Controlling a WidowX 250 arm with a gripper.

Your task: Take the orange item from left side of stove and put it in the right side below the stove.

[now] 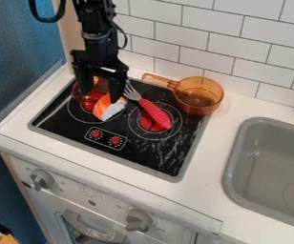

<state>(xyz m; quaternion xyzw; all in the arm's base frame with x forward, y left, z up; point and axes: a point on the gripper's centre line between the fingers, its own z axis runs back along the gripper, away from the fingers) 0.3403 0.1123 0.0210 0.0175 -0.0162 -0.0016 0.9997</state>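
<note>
We see the orange-and-white food piece (pixel 109 107) on the left half of the stove (pixel 143 155), which we take as the orange item; the claw (pixel 99 96) is over the stove's left side, fingers apart, one close by the piece, nothing gripped as far as we can tell; a clear orange pot (pixel 99 88) sits at the stove's back left, the red-handled fork (pixel 154 113) right of the stove's middle, an orange pan (pixel 199 95) at its back right corner; we judge only the approach done; grasp, carry and placing at lower right remain.
</note>
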